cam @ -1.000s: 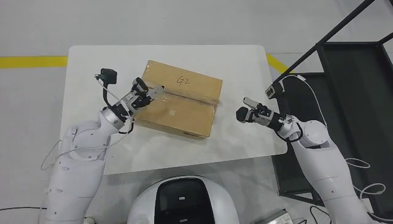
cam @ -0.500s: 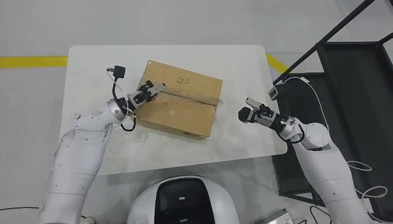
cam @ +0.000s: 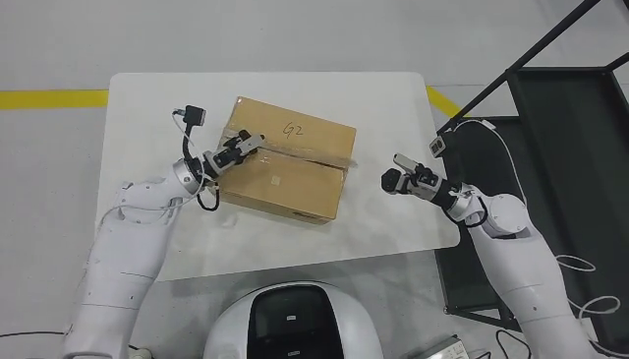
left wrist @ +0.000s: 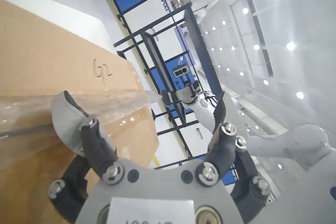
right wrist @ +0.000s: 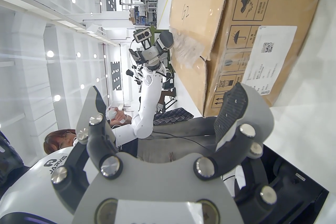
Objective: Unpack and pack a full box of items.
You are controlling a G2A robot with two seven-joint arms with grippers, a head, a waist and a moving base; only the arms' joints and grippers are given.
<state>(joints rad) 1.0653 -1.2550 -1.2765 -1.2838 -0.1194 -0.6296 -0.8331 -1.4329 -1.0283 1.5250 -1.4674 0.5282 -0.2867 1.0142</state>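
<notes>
A closed brown cardboard box (cam: 290, 157) marked G2 lies in the middle of the white table (cam: 147, 103). Clear tape (left wrist: 113, 103) runs crinkled along its top seam. My left gripper (cam: 246, 146) rests over the box's left end at that seam. Its jaws are open, and one finger (left wrist: 65, 114) lies against the tape while the other hangs free. In the right wrist view the box (right wrist: 236, 25) shows its labelled end face, with the left gripper (right wrist: 165, 41) on its far edge. My right gripper (cam: 398, 177) hovers open to the right of the box, apart from it and holding nothing.
A black metal rack (cam: 550, 113) stands just off the table's right edge, close behind the right arm. A bare strip of table lies in front of the box and to its left. A yellow line (cam: 49, 98) crosses the floor.
The left arm has swung its wrist down and in, and its gripper has shifted a little farther onto the box's top. The right gripper has drifted slightly to the right.
</notes>
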